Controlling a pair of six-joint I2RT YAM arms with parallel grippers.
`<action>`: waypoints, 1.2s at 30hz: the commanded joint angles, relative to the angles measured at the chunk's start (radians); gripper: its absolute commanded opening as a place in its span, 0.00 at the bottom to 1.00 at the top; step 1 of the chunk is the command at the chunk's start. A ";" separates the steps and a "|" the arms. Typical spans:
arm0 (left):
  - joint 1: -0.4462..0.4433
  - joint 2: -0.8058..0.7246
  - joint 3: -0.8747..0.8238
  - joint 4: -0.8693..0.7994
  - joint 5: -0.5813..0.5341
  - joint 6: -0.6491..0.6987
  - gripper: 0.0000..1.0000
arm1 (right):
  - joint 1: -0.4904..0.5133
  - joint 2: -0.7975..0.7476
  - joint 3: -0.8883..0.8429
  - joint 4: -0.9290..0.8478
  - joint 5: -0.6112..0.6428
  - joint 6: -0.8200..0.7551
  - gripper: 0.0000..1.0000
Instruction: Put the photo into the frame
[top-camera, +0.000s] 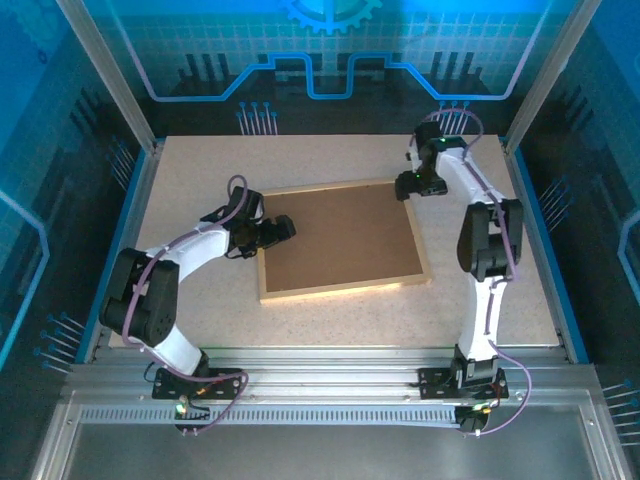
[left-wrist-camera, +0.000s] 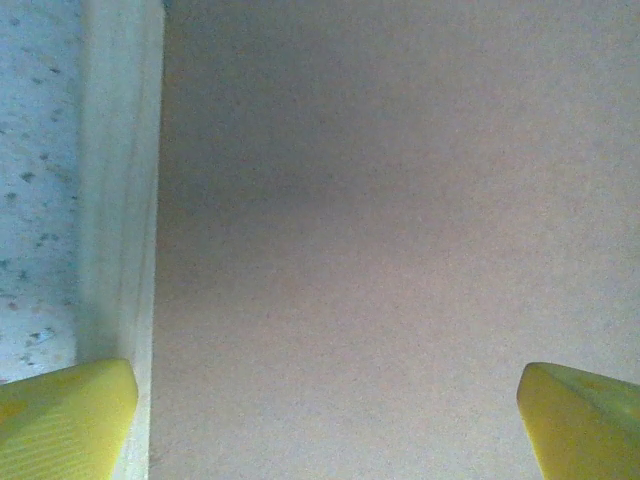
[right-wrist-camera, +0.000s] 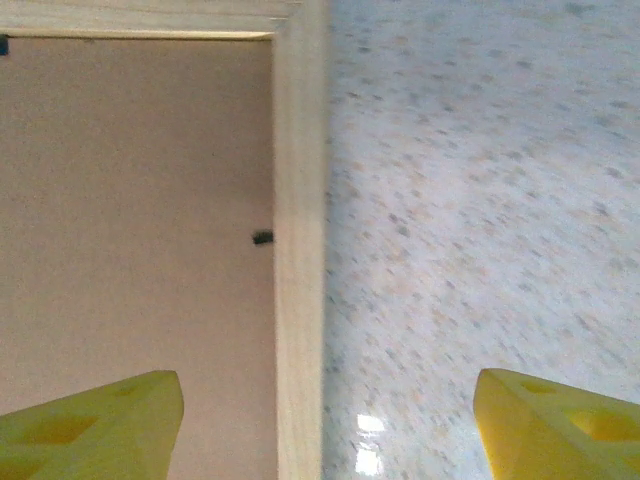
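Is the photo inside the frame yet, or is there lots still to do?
The brown backing board already lies inside the frame, so the photo may be hidden underneath. Nothing is in hand: the left gripper and right gripper are open over the frame's edges. Probably only fastening remains.

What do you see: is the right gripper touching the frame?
Apart. In the right wrist view the frame rail runs between the right gripper's open fingers, with a gap either side.
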 joint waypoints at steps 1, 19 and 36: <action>0.025 -0.065 0.018 -0.052 -0.047 0.039 0.99 | -0.029 -0.092 -0.105 0.018 0.040 0.057 0.77; 0.056 -0.083 -0.160 0.033 0.006 -0.018 0.99 | -0.034 -0.283 -0.564 0.186 0.058 0.126 0.77; 0.022 -0.023 -0.200 0.113 0.045 -0.069 0.99 | -0.032 -0.186 -0.500 0.221 0.050 0.104 0.77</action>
